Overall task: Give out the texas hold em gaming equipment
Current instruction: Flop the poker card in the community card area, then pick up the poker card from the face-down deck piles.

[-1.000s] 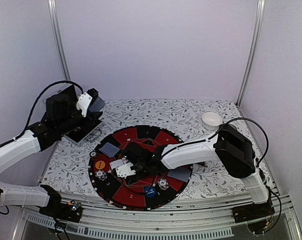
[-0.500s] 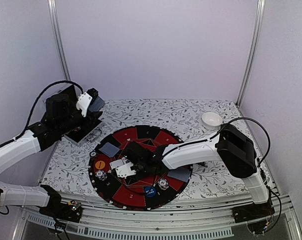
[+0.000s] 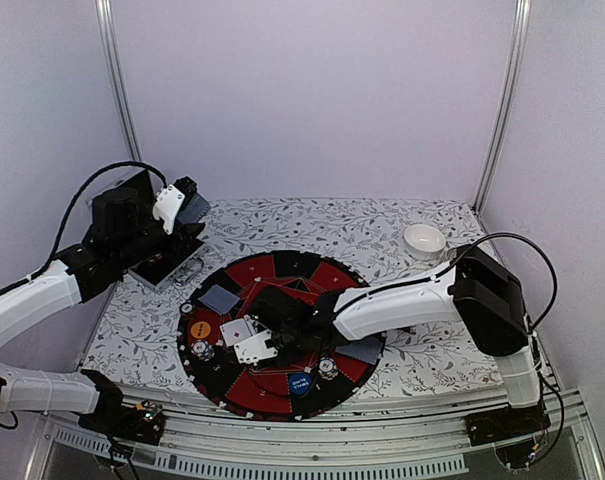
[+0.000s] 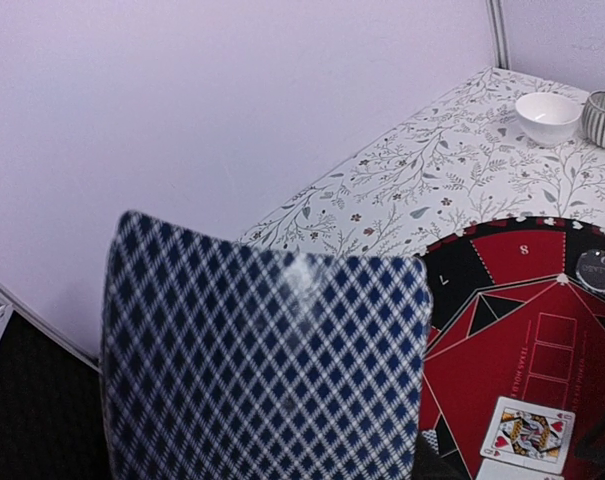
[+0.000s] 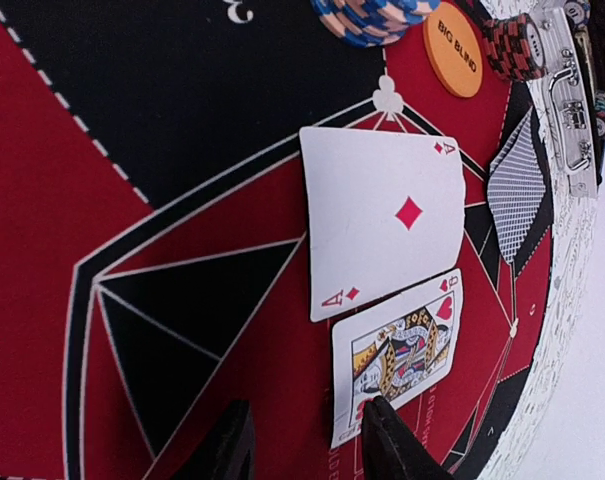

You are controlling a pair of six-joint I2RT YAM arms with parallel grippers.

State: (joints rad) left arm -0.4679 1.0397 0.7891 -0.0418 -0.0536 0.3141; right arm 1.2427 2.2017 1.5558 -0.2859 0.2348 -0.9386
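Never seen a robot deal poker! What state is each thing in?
Ace of diamonds, face up on mat.
Queen of hearts, face up on mat.
Checked-back deck of cards, gripped by left end effector.
Checked card, face down on mat.
Right end effector, open, empty.
White bowl, upright.

Cards [image 5: 387, 220] — two face-up, perhaps two face-down.

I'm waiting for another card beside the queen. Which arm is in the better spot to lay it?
Probably the right. The right gripper hangs open and empty right by the queen of hearts on the red-and-black mat. The left gripper is off the mat, holding up a blue-checked deck of cards.
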